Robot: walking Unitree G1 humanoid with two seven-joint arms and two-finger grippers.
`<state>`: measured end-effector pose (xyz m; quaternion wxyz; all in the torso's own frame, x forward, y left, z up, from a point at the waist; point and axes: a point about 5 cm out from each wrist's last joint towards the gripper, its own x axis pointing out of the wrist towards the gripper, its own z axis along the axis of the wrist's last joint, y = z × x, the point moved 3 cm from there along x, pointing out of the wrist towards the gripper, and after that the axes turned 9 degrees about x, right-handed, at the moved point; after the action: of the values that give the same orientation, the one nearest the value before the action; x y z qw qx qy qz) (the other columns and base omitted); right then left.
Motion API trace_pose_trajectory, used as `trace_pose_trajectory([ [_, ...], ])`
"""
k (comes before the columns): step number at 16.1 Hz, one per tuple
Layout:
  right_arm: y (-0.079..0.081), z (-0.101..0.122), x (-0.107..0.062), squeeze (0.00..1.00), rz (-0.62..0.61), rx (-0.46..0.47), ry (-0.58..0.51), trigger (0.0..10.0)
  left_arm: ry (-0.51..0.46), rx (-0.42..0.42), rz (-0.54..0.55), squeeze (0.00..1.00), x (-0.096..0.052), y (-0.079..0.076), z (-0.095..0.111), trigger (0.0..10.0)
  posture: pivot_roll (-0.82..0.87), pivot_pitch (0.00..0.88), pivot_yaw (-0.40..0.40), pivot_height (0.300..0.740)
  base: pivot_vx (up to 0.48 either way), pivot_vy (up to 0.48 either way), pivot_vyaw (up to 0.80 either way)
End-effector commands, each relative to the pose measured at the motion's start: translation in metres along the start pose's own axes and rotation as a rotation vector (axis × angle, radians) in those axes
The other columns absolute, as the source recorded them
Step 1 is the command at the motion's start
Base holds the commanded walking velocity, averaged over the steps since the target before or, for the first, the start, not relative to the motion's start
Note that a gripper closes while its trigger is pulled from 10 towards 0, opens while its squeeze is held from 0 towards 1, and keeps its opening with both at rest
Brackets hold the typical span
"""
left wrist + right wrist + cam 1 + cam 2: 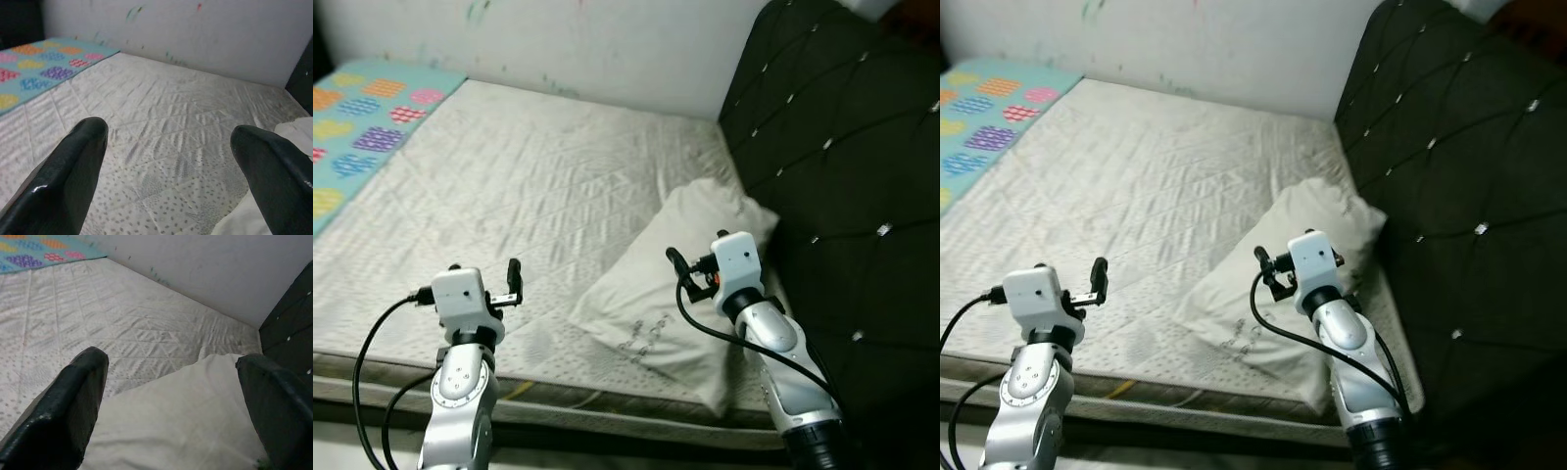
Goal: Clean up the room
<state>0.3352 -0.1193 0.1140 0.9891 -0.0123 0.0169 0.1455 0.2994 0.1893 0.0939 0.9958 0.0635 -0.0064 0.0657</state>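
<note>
A white pillow [680, 284] lies on the bare quilted mattress [519, 186], close to the dark tufted headboard [842, 147] on the right. My right gripper [171, 396] hovers well above the pillow's near side, open, with nothing between its fingers [73, 401]. My left gripper [168, 161] is raised over the mattress's front edge, left of the pillow, open and empty as well. Both arms reach forward from the foot of the picture.
A turquoise blanket with coloured dots [362, 127] covers the far left of the bed. A white wall [607, 39] with small paint marks runs behind the mattress. The mattress's front edge [558, 401] is right below my arms.
</note>
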Motion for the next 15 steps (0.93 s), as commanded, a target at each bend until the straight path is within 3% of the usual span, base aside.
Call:
trace_pose_trajectory([
  [1,-0.009,0.003,-0.005,0.00,-0.051,0.012,-0.026,10.0,-0.023,0.009,-0.051,0.00,0.005,-0.010,0.005,10.0,-0.20,0.000,-0.039,0.740,0.000,0.000,0.00],
  [5,-0.020,-0.004,-0.018,0.00,-0.164,0.057,-0.042,10.0,-0.014,0.040,-0.116,0.00,0.014,-0.016,0.003,10.0,-0.24,0.000,0.053,0.740,0.000,0.000,0.00],
  [9,-0.018,-0.005,-0.024,0.00,-0.176,0.064,-0.046,10.0,-0.017,0.049,-0.126,0.00,0.017,-0.013,0.003,10.0,-0.24,0.000,0.064,0.740,0.000,0.000,0.00],
  [12,-0.023,-0.006,-0.028,0.00,-0.190,0.055,-0.041,10.0,-0.015,0.055,-0.110,0.00,0.013,-0.004,0.001,10.0,-0.24,0.000,0.052,0.740,0.000,0.000,0.00],
  [15,-0.037,-0.008,-0.038,0.00,-0.224,0.028,-0.024,10.0,-0.005,0.073,-0.085,0.00,-0.002,0.015,-0.007,10.0,-0.22,0.000,0.040,0.740,0.000,0.000,0.00],
])
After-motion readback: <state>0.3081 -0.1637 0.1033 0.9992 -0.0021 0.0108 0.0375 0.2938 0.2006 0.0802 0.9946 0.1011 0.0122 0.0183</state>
